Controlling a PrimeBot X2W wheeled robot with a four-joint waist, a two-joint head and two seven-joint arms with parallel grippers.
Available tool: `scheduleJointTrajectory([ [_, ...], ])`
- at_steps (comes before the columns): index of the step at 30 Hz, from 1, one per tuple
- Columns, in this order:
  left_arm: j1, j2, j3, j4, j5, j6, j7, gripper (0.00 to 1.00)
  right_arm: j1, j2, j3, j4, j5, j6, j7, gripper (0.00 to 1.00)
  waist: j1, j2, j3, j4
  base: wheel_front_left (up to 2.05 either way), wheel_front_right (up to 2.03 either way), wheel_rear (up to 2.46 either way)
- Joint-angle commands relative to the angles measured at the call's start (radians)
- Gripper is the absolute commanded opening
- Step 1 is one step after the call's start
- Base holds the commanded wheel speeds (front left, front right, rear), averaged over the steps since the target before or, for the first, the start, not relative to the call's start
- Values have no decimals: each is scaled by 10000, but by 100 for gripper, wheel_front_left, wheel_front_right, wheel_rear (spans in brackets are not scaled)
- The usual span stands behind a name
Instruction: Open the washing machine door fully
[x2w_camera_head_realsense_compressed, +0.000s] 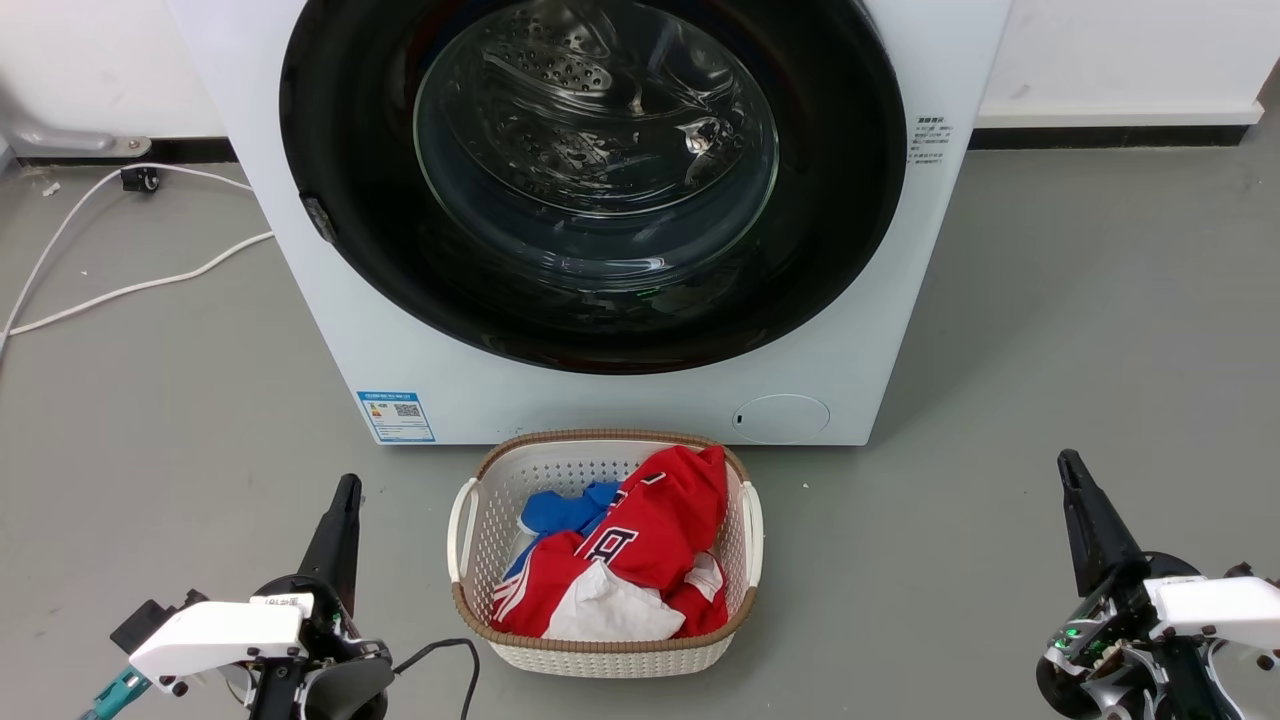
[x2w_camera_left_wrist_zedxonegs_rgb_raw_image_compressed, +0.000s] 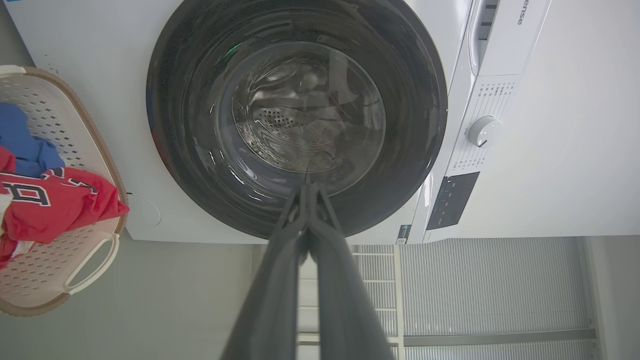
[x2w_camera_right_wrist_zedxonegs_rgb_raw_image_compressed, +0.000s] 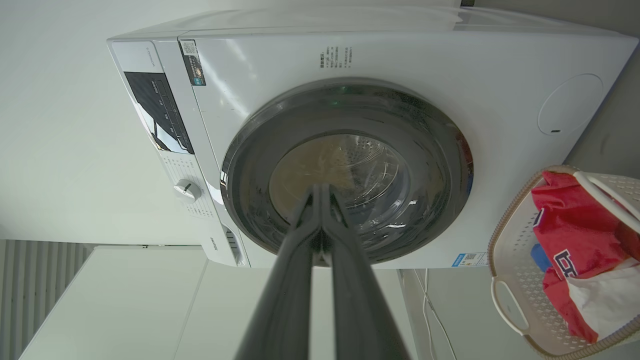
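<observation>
step: reach door (x2w_camera_head_realsense_compressed: 595, 150) | door shut on washer (x2w_camera_head_realsense_compressed: 600, 405) | left gripper (x2w_camera_head_realsense_compressed: 347, 487), right gripper (x2w_camera_head_realsense_compressed: 1068, 463): fingers pressed together, empty, well apart from it | advice: hook rim, swing above basket (x2w_camera_head_realsense_compressed: 600, 440)

Top of washing machine door (x2w_camera_head_realsense_compressed: 600, 340) cut by head view's upper edge, same for washing machine (x2w_camera_head_realsense_compressed: 480, 400). Print on blue sticker (x2w_camera_head_realsense_compressed: 396, 416) and side label (x2w_camera_head_realsense_compressed: 930, 140) too small to read. Basket (x2w_camera_head_realsense_compressed: 600, 655) cropped in both wrist views. Blue garment (x2w_camera_head_realsense_compressed: 560, 508) mostly buried under red garment (x2w_camera_head_realsense_compressed: 665, 510).
</observation>
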Motion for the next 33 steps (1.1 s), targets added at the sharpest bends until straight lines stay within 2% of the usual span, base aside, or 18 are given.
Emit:
scheduleJointTrajectory([
  [1, -73, -8, 15, -3, -15, -27, 4, 0, -129, 32, -22, 16, -52, 0, 19, 0, 0, 0, 0, 0, 0, 0, 0],
  [22, -73, -8, 14, -4, -16, -27, 3, 0, -130, 60, -58, 19, -99, 0, 51, 0, 0, 0, 0, 0, 0, 0, 0],
  [23, 10, -2, -3, 12, 4, 2, -5, 100, 4, 31, -44, 13, -26, 0, 27, 100, 0, 0, 0, 0, 0, 0, 0],
  [33, 384, -35, -64, 16, 436, 2, -365, 100, 416, 64, -86, 111, -542, -10, -320, 100, 0, 0, 9, -2, 0, 0, 0],
])
